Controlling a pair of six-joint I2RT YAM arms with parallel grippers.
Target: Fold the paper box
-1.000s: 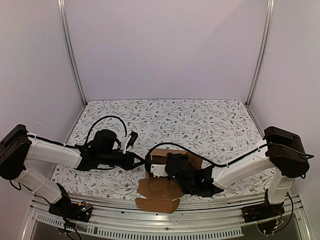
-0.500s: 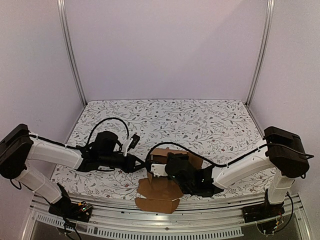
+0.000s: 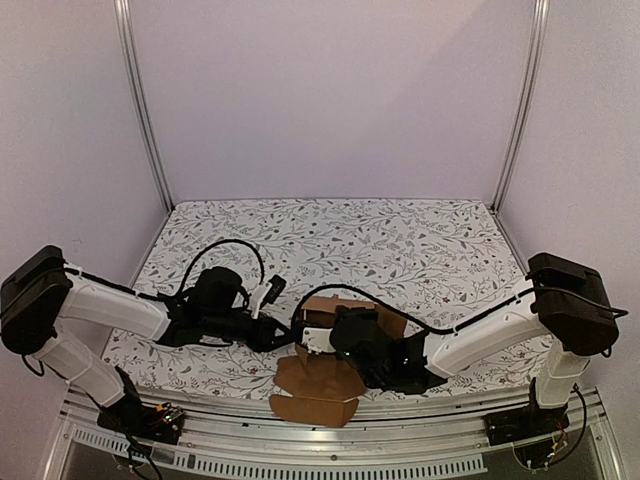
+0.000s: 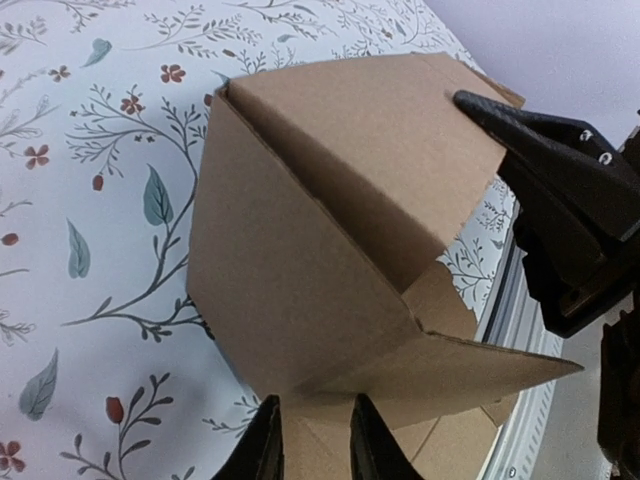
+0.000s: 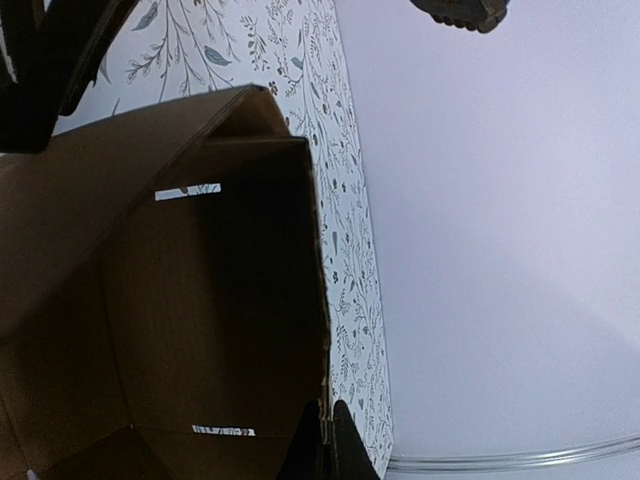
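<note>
Half-raised paper box held by one pinch
Top: the paper box [image 3: 325,375] lies centre, at the near edge of the floral surface [image 3: 430,250]. Left wrist: left fingers [image 4: 268,452] stand slightly parted, grasping nothing, so the walls could spring flat. Right wrist: right fingers [image 5: 343,455] are clenched on a wall edge, and that thin pinch may slip. No writing shows.

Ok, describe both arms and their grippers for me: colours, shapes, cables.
The left arm and right arm are built alike: white tubular links with bulky black joint housings. A loose black cable runs along each arm. The left gripper and right gripper each end in two slim black fingers, with a small white block at the wrist. No markings are readable.
</note>
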